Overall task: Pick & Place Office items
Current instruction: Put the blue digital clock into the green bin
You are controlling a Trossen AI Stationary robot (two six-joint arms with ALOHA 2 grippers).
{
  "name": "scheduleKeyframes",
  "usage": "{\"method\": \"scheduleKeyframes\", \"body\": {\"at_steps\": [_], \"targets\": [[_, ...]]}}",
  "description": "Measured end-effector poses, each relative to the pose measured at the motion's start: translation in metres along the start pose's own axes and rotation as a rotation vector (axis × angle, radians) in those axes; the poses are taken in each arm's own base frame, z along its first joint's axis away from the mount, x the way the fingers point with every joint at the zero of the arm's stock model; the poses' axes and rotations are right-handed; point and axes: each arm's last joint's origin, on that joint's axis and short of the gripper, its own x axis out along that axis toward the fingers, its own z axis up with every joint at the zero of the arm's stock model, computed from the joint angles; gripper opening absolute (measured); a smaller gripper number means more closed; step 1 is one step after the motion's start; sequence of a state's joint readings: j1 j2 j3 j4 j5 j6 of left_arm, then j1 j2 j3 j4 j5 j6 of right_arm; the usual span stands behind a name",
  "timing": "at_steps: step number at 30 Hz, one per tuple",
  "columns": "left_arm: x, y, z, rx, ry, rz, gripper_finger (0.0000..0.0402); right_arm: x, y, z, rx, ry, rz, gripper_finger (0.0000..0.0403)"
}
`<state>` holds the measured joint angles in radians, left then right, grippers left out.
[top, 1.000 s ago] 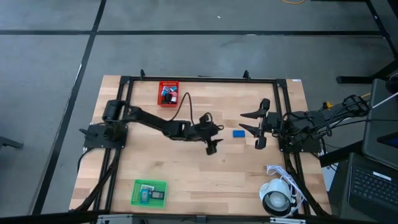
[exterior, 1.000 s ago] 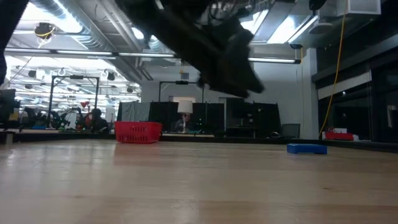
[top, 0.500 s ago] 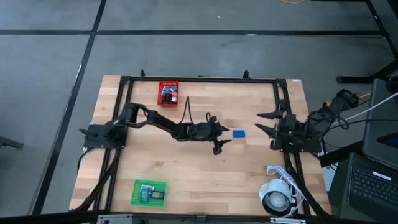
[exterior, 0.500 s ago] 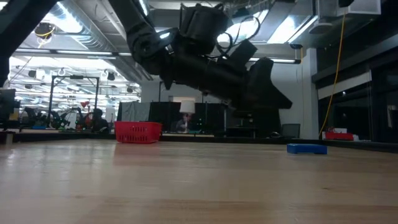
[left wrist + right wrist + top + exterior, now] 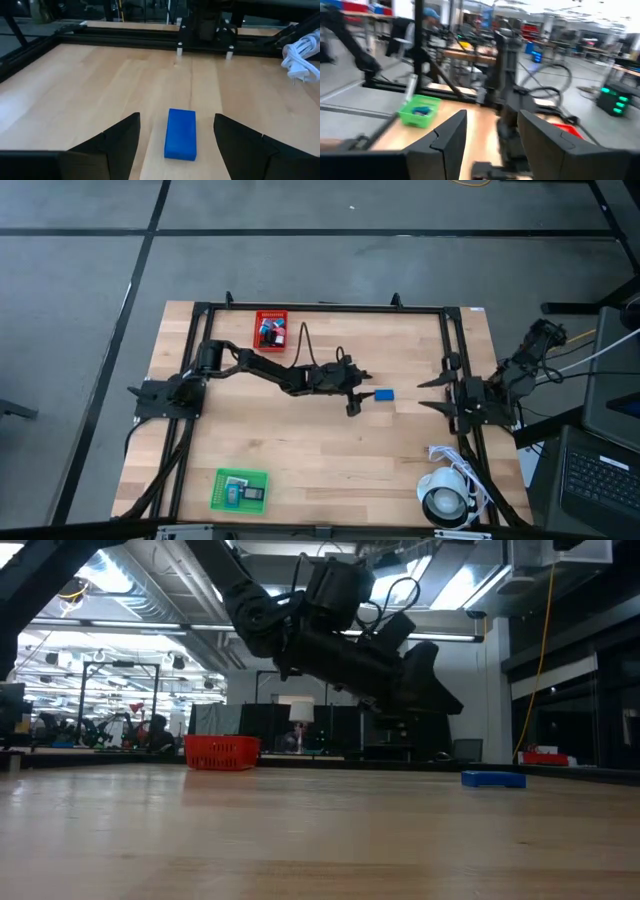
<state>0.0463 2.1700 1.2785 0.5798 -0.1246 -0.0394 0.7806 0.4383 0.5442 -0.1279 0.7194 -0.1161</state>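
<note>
A small blue block (image 5: 383,394) lies flat on the wooden table, right of centre; the low view also shows the block (image 5: 493,779). My left gripper (image 5: 358,393) hovers open just left of it, above the table, tipped slightly down. In the left wrist view the block (image 5: 180,133) lies ahead of and below the two open fingers, which do not touch it. My right gripper (image 5: 432,393) stands open at the table's right edge, off the table, with nothing between its fingers.
A red mesh bin (image 5: 270,330) with several small items stands at the far edge. A green mesh bin (image 5: 241,490) with items sits near the front left. A white roll with cable (image 5: 445,502) lies at the front right corner. Black frame rails (image 5: 320,308) border the table.
My left gripper has gone toward the table's right edge and down, nearing the blue block and tipping its fingers lower. My right gripper has drawn back from the block toward the right edge and turned. The block has stayed where it was.
</note>
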Motion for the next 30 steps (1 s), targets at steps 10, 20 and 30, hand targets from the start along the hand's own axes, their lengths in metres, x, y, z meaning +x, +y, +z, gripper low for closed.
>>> {"method": "scheduleKeyframes", "body": {"at_steps": [10, 20, 30], "targets": [[0.044, 0.001, -0.022, -0.006, 0.041, -0.04, 0.0247, 0.0, 0.002, 0.002, -0.005, -0.016, 0.008, 0.0183], [0.098, -0.004, -0.05, -0.006, 0.143, -0.036, 0.0247, 0.0, 0.002, 0.0, 0.004, 0.001, 0.01, 0.0183], [0.101, -0.003, -0.058, -0.075, 0.163, -0.053, 0.015, 0.0, 0.002, 0.0, 0.004, 0.002, 0.01, 0.0183]]}}
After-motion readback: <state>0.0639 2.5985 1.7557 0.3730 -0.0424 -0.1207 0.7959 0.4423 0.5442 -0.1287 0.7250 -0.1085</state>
